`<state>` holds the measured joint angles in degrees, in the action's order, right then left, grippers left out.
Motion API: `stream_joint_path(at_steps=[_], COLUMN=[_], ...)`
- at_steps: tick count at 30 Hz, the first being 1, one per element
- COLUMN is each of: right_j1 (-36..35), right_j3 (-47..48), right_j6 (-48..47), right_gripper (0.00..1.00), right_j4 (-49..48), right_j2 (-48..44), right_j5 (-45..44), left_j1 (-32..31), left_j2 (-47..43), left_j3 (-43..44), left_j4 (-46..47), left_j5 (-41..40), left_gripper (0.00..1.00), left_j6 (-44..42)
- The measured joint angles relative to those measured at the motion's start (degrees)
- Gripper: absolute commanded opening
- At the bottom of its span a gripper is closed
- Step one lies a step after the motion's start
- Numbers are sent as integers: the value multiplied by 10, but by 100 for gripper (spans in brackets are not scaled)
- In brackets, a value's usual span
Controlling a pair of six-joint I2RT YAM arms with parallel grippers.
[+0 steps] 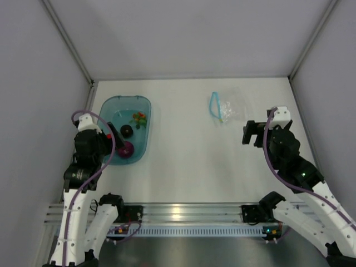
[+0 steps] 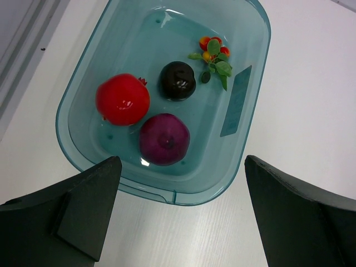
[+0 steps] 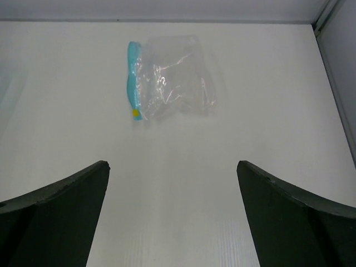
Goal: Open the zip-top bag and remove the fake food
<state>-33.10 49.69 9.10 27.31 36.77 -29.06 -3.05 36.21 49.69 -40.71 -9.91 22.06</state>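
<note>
**Step in hand:** removal appears complete.

- **Bag:** The zip-top bag [image 3: 169, 78] lies flat on the worktop [image 3: 178, 144], well to the right of the teal tub [image 2: 67, 105]. It looks empty. Its blue zip strip [image 3: 132, 83] is on the edge facing the tub.
- **Food:** The fake food [image 1: 127, 131] sits inside the tub: a red piece [image 2: 122, 99], a black piece [image 2: 178, 80], a magenta piece [image 2: 164, 139] and a green-orange sprig [image 2: 214, 55].
- **Fingers:** The left fingers [image 2: 83, 206] hang spread wide above the tub's near rim, holding nothing. The right fingers [image 3: 55, 211] are spread wide and empty, well right of the tub and just short of the bag.

**Next move, by judgement:** confirm that no piece remains in the bag, then draw both arms clear without knocking the tub.
</note>
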Motion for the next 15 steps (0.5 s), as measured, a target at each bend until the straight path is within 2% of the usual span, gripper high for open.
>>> stream_joint_path(at_steps=[8, 15], right_j1=[0, 0], right_j3=[-47, -52], right_j6=[21, 31], right_gripper=[100, 100], right_j4=[15, 18], right_j2=[-66, -76], right_j5=[2, 3], left_j1=[0, 0], left_j2=[-1, -20], left_j3=[-7, -11], left_j4=[0, 0], left_j5=[-2, -18], left_gripper=[98, 98], left_j6=[1, 4])
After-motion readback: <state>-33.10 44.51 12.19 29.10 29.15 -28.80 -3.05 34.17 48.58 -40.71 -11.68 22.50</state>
